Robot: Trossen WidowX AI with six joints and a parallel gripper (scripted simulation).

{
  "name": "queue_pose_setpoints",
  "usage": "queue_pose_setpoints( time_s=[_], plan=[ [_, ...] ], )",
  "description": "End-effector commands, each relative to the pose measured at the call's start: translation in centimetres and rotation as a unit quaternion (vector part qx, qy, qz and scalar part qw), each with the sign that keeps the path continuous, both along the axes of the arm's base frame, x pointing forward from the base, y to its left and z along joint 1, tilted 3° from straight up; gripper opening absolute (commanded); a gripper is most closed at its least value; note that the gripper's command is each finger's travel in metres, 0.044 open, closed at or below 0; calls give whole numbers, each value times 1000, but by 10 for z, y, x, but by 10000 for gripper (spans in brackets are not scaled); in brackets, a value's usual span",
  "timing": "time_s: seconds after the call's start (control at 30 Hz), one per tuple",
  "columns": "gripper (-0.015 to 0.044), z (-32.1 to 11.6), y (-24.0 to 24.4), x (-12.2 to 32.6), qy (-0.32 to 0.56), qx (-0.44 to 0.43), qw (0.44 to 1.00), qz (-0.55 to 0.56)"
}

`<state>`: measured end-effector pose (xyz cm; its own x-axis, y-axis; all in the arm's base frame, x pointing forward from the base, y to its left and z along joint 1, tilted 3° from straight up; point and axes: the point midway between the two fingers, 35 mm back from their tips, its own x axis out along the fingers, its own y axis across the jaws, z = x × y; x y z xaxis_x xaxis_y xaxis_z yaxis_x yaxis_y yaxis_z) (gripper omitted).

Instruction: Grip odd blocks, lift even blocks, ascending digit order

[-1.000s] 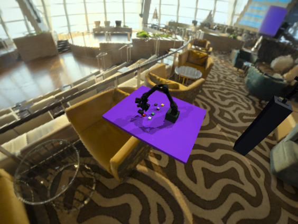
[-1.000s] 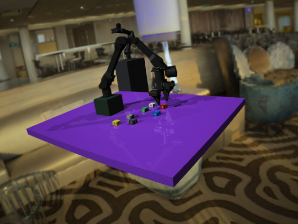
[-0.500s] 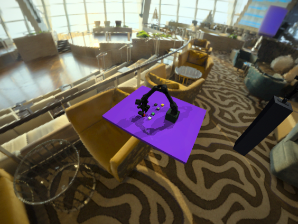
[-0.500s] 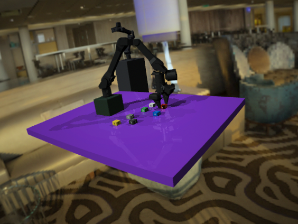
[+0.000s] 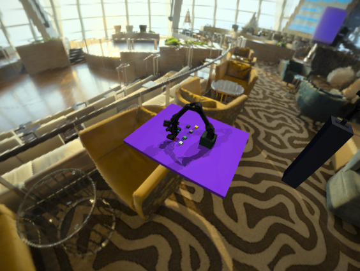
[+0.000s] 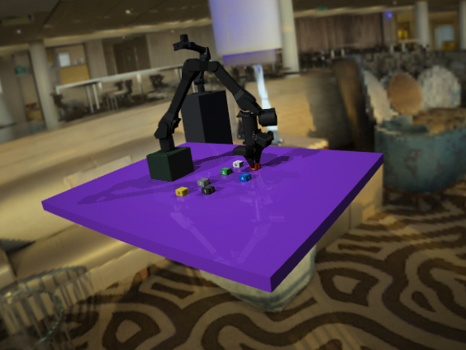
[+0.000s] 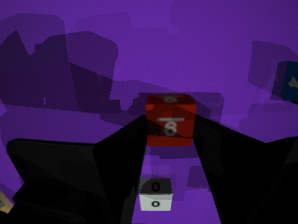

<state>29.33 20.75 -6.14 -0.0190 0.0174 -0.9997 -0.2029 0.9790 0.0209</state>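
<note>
The red block (image 7: 171, 136) (image 6: 258, 167) stands on the purple table (image 6: 231, 223) (image 5: 204, 172); in the wrist view its near face shows a 6-like digit with a bar above it. My gripper (image 7: 169, 120) (image 6: 254, 164) points down with its fingertips against both sides of the red block, shut on it. The block shows no clear gap under it. The white block (image 7: 156, 204) (image 6: 238, 164) (image 5: 180, 143) shows a 0. The blue block (image 7: 289, 82) (image 6: 244, 177) shows a 4. The green block (image 6: 225, 171) (image 5: 184, 137) stands near the white one; its digit is too small to read.
The grey block (image 6: 203, 182) (image 5: 191, 131), black block (image 6: 207, 190) (image 5: 188, 126) and yellow block (image 6: 182, 191) (image 5: 196, 127) stand nearer the arm's dark base (image 6: 170, 165) (image 5: 208, 140). Their digits are too small to read.
</note>
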Motion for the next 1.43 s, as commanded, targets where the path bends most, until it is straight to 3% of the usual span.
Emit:
queue_pose_setpoints(
  time_s=[0.0, 0.17, 0.53, 0.63, 0.73, 0.93, 1.17, 1.4],
  plan=[
    [120, 0, 0, 0, 0, 0, 1000, -2],
    [120, 0, 0, 0, 0, 0, 1000, -2],
    [400, 0, 0, 0, 0, 0, 1000, -2],
    [400, 2, 0, 0, 0, 0, 1000, -2],
    [400, 33, 0, 1, 0, 0, 1000, -2],
    [400, 38, 1, -1, 0, 0, 1000, -2],
    [400, 114, 38, -87, 3, 2, 1000, -2],
    [400, 119, 39, -93, 3, 2, 1000, -2]
  ],
)
